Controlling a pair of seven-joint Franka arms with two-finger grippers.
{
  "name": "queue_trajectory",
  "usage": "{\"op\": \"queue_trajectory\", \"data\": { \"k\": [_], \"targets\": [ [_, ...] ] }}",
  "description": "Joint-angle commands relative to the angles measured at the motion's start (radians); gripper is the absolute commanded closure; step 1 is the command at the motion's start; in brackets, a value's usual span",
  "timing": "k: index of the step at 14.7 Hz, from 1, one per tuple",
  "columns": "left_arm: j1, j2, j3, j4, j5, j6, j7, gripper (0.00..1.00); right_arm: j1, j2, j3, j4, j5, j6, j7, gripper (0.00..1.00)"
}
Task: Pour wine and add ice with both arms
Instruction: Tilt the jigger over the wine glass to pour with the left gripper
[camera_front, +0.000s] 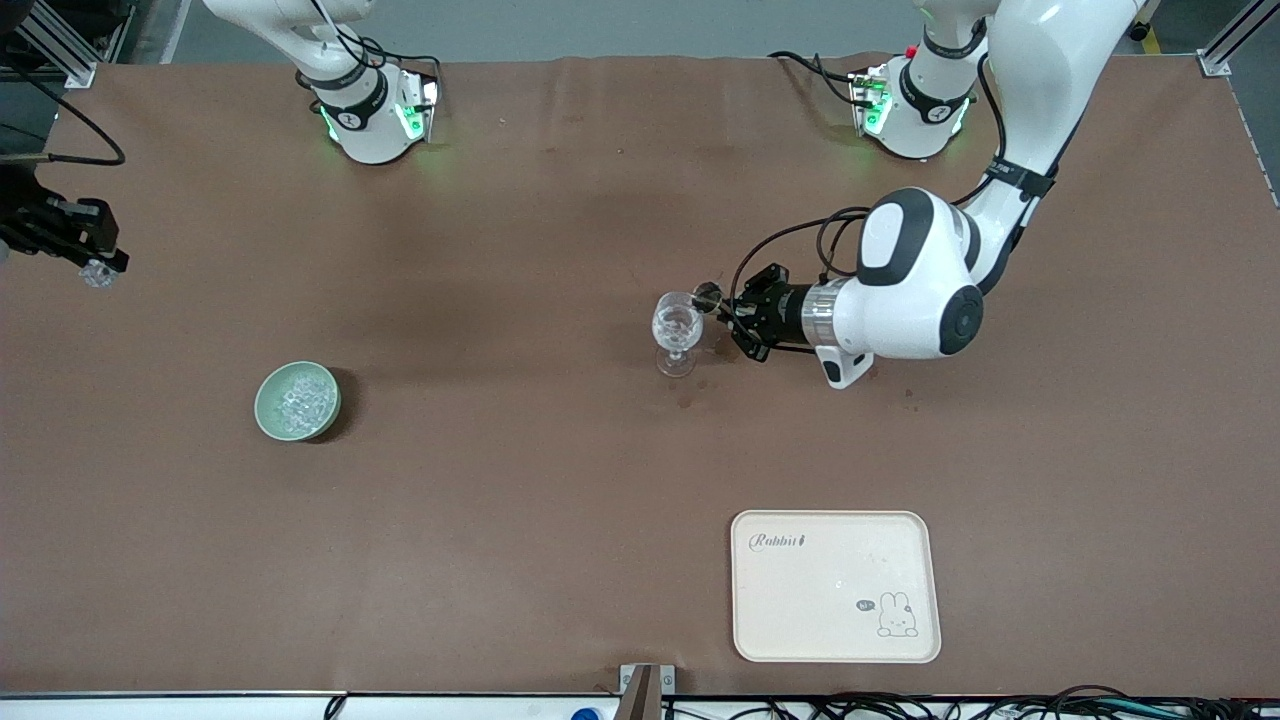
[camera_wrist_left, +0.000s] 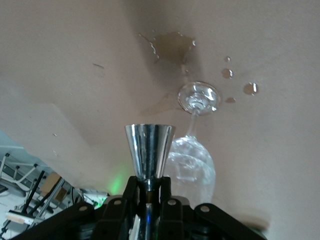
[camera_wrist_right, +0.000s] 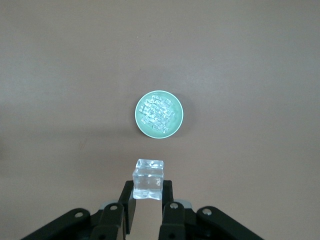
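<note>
My left gripper (camera_front: 722, 305) (camera_wrist_left: 150, 184) is shut on a shiny metal measuring cup (camera_front: 707, 295) (camera_wrist_left: 149, 147), held tipped beside the rim of the clear stemmed glass (camera_front: 677, 330) (camera_wrist_left: 192, 162) standing mid-table. Wine is out of view; the cup's inside is hidden. My right gripper (camera_front: 100, 262) (camera_wrist_right: 148, 192) hangs high over the table at the right arm's end, shut on a clear cube of ice (camera_front: 98, 273) (camera_wrist_right: 148, 179). Below it, a green bowl (camera_front: 262, 405) (camera_wrist_right: 140, 125) holds several more lumps of ice (camera_front: 298, 402) (camera_wrist_right: 159, 112).
Wet brownish stains (camera_wrist_left: 172, 46) and droplets (camera_wrist_left: 250, 88) mark the brown cloth round the glass's foot. A cream tray (camera_front: 835, 585) with a rabbit print lies near the front edge, toward the left arm's end.
</note>
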Motion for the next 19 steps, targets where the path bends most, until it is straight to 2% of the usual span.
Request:
{"op": "queue_trajectory", "data": {
  "k": [1, 5, 10, 19],
  "targets": [
    [-0.019, -0.028, 0.003, -0.011, 0.056, 0.009, -0.07, 0.99, 0.0, -0.008, 0.002, -0.003, -0.001, 0.002, -0.012, 0.97],
    [-0.045, -0.028, 0.004, -0.008, 0.072, 0.014, -0.118, 0.99, 0.014, -0.005, 0.002, -0.003, -0.001, 0.008, -0.01, 0.97],
    [-0.053, -0.018, 0.003, 0.023, 0.162, 0.012, -0.228, 0.99, 0.016, -0.005, 0.002, -0.001, -0.001, 0.008, -0.012, 0.97],
    [-0.085, -0.014, 0.003, 0.046, 0.241, 0.007, -0.362, 0.99, 0.022, -0.003, 0.002, -0.003, -0.002, 0.01, -0.009, 0.97]
  ]
}}
